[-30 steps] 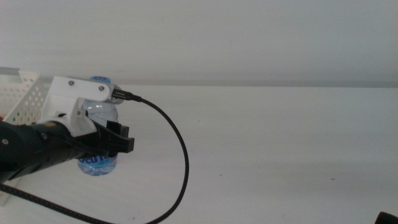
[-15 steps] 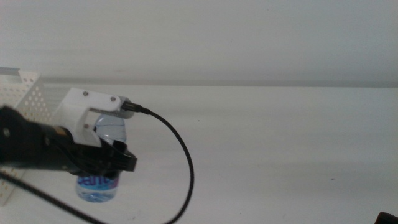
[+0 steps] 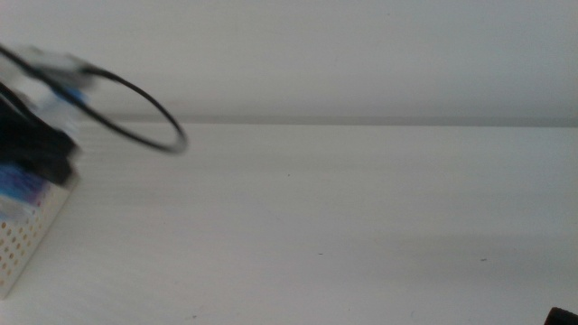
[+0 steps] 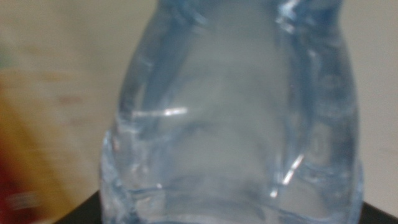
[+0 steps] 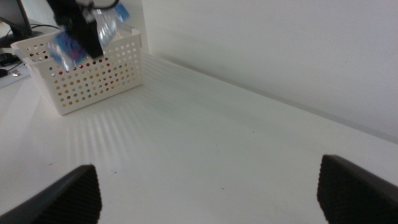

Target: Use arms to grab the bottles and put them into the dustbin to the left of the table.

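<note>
My left gripper (image 3: 41, 153) is at the far left edge of the middle view, blurred by motion, and it is clamped on the small clear water bottle (image 4: 236, 118), which fills the left wrist view so closely that the jaws show only as dark corners beside it. From the right wrist view I see the left gripper and bottle (image 5: 74, 37) hanging just above the white basket (image 5: 99, 81), over its open top, with the bottle tilted so that its long axis slants and its blue label (image 3: 20, 188) end hangs lowest. That is the relation the coming move turns on: the basket lies directly beneath the bottle, at about 9 o'clock on the table (image 3: 343, 217) as the middle view shows it, so I judge a release would drop the bottle inside. The left arm is by far the nearer one. My right gripper (image 5: 205, 193) waits high at the table's near right, at roughly 4 o'clock, its two dark jaws spread wide apart and holding nothing. Compared with half a second ago, the left arm has swung the bottle away from the open tabletop, where it hung beside the basket's corner, and carried it left and up over the basket. A thin black cable (image 3: 144, 113) loops out from the arm.
</note>
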Tool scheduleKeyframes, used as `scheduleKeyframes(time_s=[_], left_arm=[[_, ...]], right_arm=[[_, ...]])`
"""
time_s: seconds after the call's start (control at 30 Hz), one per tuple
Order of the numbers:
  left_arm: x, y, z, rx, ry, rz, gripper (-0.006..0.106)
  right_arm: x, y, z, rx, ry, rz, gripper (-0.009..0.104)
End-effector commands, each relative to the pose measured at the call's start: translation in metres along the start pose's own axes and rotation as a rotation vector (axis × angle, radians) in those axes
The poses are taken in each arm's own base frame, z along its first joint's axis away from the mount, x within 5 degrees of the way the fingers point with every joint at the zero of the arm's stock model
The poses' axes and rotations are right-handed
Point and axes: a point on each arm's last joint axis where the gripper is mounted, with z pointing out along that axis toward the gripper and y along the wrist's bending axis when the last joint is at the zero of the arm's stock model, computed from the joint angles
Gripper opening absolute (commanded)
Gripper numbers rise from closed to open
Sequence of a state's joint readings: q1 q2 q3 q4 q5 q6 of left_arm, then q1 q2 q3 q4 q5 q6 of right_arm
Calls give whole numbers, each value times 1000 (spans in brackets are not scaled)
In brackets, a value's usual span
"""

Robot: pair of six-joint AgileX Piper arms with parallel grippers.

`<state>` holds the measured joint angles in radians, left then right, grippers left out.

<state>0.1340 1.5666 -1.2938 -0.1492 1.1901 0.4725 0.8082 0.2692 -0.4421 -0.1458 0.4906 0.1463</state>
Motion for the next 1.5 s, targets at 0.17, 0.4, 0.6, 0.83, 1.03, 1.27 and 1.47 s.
scheduleKeyframes(time_s=[0.17, 0.4, 0.6, 0.83, 1.03, 1.27, 1.47], left_arm=[[-10, 93, -45, -179, -29, -111, -2], [-3, 139, -9, -243, 102, -160, -2], [-3, 150, 17, -231, 173, -164, 0], [-1, 151, 38, -183, 193, -174, 27], [0, 153, 46, -168, 196, -141, 78], [5, 147, 33, -154, 231, -133, 94], [-6, 110, -19, -206, 102, -104, 94]], right_arm=[[1, 0, 0, 2, -6, -8, 93], [1, 0, 0, 2, -6, -8, 93], [1, 0, 0, 2, -6, -8, 93], [1, 0, 0, 2, -6, -8, 93], [1, 0, 0, 2, -6, -8, 93], [1, 0, 0, 2, -6, -8, 93], [1, 0, 0, 2, -6, -8, 93]])
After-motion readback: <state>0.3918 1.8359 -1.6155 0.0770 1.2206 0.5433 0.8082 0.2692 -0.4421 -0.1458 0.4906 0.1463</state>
